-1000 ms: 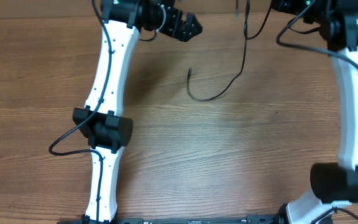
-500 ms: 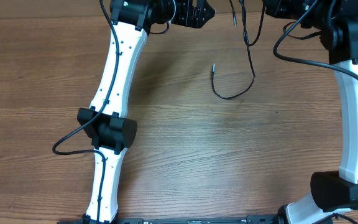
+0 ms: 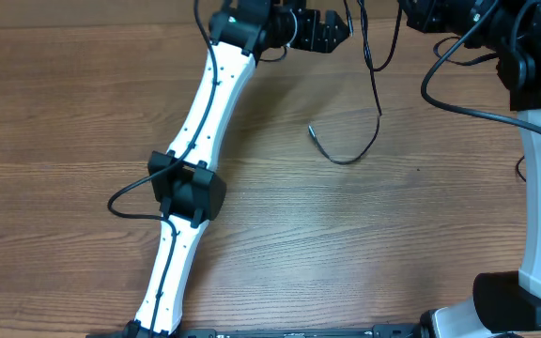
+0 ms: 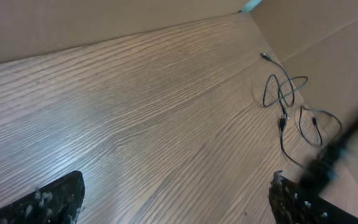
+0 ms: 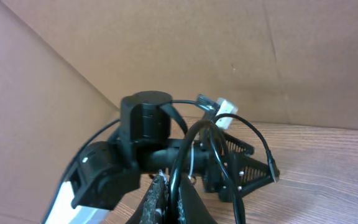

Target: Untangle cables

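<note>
The cables [image 3: 379,103] are thin, smooth black cords. In the right wrist view the right pincer [image 5: 169,200] is pressed together on their loops. One strand hangs above the bench [image 3: 346,244] and curls into a hook, its plug tip [image 3: 311,129] dangling loose. The bench is brown wood-grain, and plain cardboard walls [image 5: 260,56] stand behind it. Only the left wrist view shows more looped cord lying beside the wall, past the left pincer [image 4: 173,199], whose fingers stand wide apart.
</note>
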Controlling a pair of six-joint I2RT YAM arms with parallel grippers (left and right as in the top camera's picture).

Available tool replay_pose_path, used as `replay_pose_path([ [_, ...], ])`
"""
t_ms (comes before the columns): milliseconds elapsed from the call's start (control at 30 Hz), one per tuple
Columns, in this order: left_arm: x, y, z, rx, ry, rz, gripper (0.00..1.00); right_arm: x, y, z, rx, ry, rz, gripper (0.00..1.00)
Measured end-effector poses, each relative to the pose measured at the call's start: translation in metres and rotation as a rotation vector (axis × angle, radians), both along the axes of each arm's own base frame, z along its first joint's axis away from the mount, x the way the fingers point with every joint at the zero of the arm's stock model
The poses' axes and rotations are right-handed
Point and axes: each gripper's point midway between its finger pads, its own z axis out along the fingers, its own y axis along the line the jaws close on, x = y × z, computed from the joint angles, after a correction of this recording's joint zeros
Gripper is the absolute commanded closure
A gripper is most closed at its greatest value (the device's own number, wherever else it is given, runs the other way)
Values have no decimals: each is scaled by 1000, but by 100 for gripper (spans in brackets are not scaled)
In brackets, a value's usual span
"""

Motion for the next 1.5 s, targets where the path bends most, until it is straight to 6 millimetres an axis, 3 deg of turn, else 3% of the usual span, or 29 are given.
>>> replay_pose_path([
  [67,3,-4,2,-23,-14,-8,3,0,0,0,0,0,1,96],
  [333,4,-10,46,-223,-75,-120,4,-1,-2,-4,-17,10,-6,96],
  [533,4,14,55,-300,-16,-156,8,2,-7,-8,-38,18,-36,96],
  [733,8,36,58,-335,9,-162,5,2,-8,-9,-42,18,-42,96],
  [967,-10,-4,57,-321,2,-214,1,2,-8,-10,-44,23,-41,96],
  [1100,-17,-26,60,-312,-29,-231,20,0,-8,-12,-45,35,-40,96],
  [1200,-18,-34,65,-313,-73,-240,50,0,-8,-13,-46,40,-40,96],
  [1233,-16,-35,67,-314,-89,-237,64,-1,-8,-15,-46,45,-40,96],
  [1267,-14,-34,68,-314,-97,-231,89,-1,-8,-16,-47,51,-40,96],
  [1300,-12,-33,69,-313,-109,-225,96,-2,-8,-17,-47,56,-40,96],
  [1500,-2,-21,70,-307,-126,-194,96,-3,-10,-22,-56,81,-51,96],
])
